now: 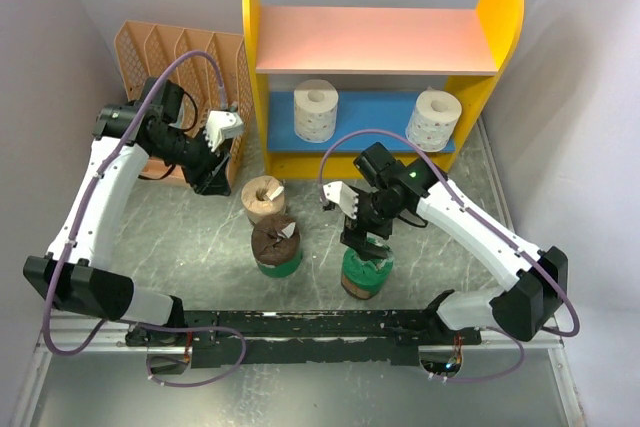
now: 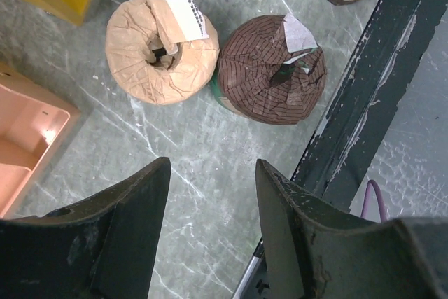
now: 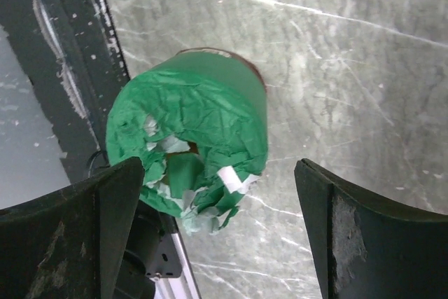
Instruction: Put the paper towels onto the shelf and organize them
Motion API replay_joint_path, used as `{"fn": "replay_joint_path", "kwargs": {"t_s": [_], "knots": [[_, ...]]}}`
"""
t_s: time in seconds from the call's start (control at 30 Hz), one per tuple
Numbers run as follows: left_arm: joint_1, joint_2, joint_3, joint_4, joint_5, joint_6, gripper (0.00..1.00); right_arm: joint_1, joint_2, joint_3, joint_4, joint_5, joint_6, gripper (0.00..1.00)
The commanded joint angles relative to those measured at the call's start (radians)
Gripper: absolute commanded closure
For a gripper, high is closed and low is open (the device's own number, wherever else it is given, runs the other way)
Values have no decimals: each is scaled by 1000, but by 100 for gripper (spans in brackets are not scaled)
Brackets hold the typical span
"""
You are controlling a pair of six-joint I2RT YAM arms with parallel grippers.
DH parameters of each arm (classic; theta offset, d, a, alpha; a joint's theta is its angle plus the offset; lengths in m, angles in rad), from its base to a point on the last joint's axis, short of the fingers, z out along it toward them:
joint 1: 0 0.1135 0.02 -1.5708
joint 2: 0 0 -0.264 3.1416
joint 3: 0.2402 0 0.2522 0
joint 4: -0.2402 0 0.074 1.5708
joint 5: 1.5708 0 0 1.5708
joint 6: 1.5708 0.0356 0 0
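Observation:
The shelf (image 1: pixel 262 67) stands at the back, with yellow side panels, a pink top board and a blue lower board. On that blue board stand two white paper towel rolls (image 1: pixel 316 110) (image 1: pixel 434 119). A tan roll (image 1: pixel 264 199) (image 2: pixel 161 50) sits on the table beside a brown roll with a green wrap (image 1: pixel 276 247) (image 2: pixel 271 68). My left gripper (image 1: pixel 214 183) (image 2: pixel 212 166) hangs open left of these two rolls, with nothing between its fingers. Just above a third, green-wrapped roll (image 1: pixel 366 273) (image 3: pixel 189 131), my right gripper (image 1: pixel 362 245) (image 3: pixel 218 166) is open, and the roll lies nearer its left finger.
A peach slotted file organizer (image 1: pixel 185 62) (image 2: pixel 28 138) stands left of the shelf, close behind my left gripper. A black rail (image 1: pixel 320 325) (image 3: pixel 63 68) runs along the near table edge, right beside the green-wrapped roll. Walls close in on both sides.

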Motion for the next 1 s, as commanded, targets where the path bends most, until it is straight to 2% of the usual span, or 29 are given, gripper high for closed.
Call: {"fn": "replay_joint_path", "kwargs": {"t_s": [0.0, 0.17, 0.3, 0.6, 0.97], "knots": [[-13, -20, -8, -23, 7, 27, 37, 6, -24, -18, 90, 71, 25, 11], [-53, -8, -50, -26, -52, 25, 34, 6, -26, -65, 125, 149, 6, 14], [-94, -25, -73, -7, -97, 7, 34, 6, -25, -80, 124, 144, 4, 15], [-108, -33, -105, 14, -110, 4, 34, 6, -16, -135, 117, 108, 8, 17], [-113, -41, -109, 22, -122, 1, 34, 6, 19, -152, 125, 79, 0, 34]]}}
